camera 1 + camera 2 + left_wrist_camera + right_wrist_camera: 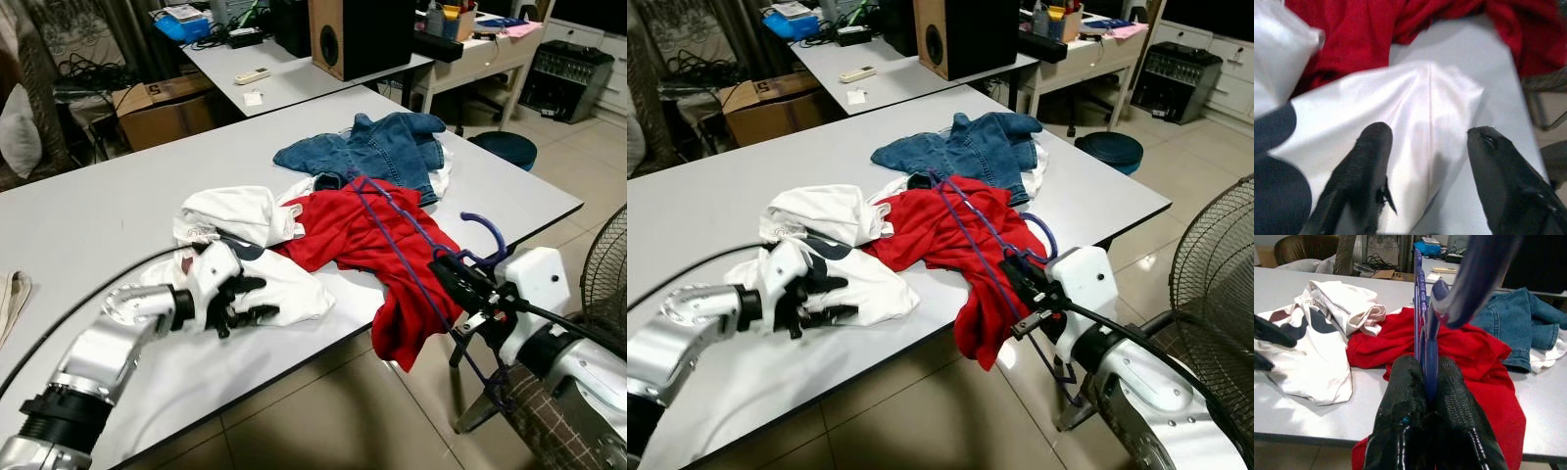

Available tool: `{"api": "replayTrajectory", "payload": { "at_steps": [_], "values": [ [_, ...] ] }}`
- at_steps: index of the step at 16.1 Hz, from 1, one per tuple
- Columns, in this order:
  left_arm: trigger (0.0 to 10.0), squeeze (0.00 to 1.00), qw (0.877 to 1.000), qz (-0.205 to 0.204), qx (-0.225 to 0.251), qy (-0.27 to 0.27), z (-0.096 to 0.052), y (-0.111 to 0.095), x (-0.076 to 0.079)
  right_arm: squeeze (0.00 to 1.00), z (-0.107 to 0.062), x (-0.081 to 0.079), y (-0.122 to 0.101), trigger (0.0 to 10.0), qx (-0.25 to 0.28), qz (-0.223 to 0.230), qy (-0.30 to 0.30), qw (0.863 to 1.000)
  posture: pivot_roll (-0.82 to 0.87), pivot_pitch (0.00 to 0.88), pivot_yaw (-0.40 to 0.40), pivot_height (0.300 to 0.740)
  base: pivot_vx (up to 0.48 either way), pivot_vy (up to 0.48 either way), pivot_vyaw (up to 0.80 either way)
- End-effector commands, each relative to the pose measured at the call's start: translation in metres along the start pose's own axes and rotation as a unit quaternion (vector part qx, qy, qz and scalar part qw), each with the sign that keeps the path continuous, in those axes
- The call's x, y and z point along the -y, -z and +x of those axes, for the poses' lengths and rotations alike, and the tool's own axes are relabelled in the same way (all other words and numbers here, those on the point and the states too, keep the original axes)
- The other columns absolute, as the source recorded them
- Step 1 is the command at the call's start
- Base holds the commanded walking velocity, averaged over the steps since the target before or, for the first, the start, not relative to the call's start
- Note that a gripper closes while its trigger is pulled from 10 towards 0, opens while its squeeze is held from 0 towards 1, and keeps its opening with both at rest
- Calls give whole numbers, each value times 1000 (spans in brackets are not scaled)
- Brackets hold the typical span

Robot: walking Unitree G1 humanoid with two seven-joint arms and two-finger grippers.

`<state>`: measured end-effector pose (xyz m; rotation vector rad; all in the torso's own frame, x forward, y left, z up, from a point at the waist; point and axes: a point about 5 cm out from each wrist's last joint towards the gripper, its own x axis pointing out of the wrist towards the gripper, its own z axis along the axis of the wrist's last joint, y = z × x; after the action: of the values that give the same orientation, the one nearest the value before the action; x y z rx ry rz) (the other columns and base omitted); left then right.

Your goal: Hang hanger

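A purple hanger (392, 220) is held slantwise above a red shirt (343, 235) at the table's near right edge, its hook (487, 230) curling up beside my right wrist. My right gripper (441, 264) is shut on the hanger's bar, and the right wrist view shows both fingers (1454, 396) pinched on the purple bar (1420, 308). The red shirt hangs partly over the table edge. My left gripper (266, 299) is open, hovering above a white garment (294, 279) left of the red shirt. Its spread fingers (1364, 166) are above a fold of white cloth (1415, 103).
A denim garment (382, 147) lies further back on the grey table (98, 206). A floor fan (607, 264) stands at the right and a dark stool (502, 149) beyond the table corner. Behind are a second table with a speaker (358, 34) and a cardboard box (162, 108).
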<state>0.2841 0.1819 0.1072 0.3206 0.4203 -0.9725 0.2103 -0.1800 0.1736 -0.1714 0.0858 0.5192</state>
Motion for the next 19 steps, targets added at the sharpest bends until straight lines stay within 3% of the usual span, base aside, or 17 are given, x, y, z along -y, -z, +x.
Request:
{"api": "replayTrajectory", "payload": {
  "at_steps": [1, 2, 3, 5, 6, 7, 12, 15, 17, 19],
  "values": [
    [10000, 808, 1000, 12, -18, -20, 3, 2, -3, 0, 3, -1, -1, 10000, -1, 2, -9, 1000, -17, 0, 91, 740, 0, 0, 0],
    [10000, 86, 1000, 8, -19, -17, 12, 4, -1, 0, 6, -2, -1, 10000, -1, 3, -15, 1000, -19, 0, 92, 740, 0, 0, 0],
    [10000, 0, 999, 14, -24, -27, 20, 6, 0, 0, 8, -4, 0, 10000, -1, 3, -20, 1000, -22, 0, 93, 740, 0, 0, 0],
    [10000, 0, 998, 20, -43, -40, 27, 13, -1, 0, 7, -4, 0, 10000, -4, 4, -24, 1000, -31, 0, 99, 740, 0, 0, 0],
    [5333, 0, 998, 19, -49, -45, 29, 15, -1, 0, 6, -4, 1, 10000, -5, 3, -24, 1000, -34, 0, 103, 740, 0, 0, 0],
    [0, 0, 998, 13, -48, -41, 28, 17, -2, 0, 4, -4, 1, 10000, -6, 1, -21, 1000, -37, 0, 110, 740, 0, 0, 0],
    [0, 0, 998, 16, -48, -30, 29, 19, -3, 0, 3, -4, 2, 10000, -6, -1, -16, 1000, -30, 0, 117, 740, 0, 0, 0],
    [0, 0, 999, -10, -15, -26, 30, 12, -4, 0, 3, -3, 3, 10000, -5, -2, -14, 1000, -21, 0, 120, 740, 0, 0, 0],
    [0, 0, 997, -55, 31, -34, 27, 5, -6, 0, 3, -2, 4, 10000, -5, 0, -9, 1000, -11, 0, 113, 740, 0, 0, 0],
    [0, 0, 996, -68, 42, -45, 26, 4, -9, 0, 3, -3, 5, 10000, -6, 0, -10, 1000, -7, 0, 106, 740, 0, 0, 0]
  ]
}}
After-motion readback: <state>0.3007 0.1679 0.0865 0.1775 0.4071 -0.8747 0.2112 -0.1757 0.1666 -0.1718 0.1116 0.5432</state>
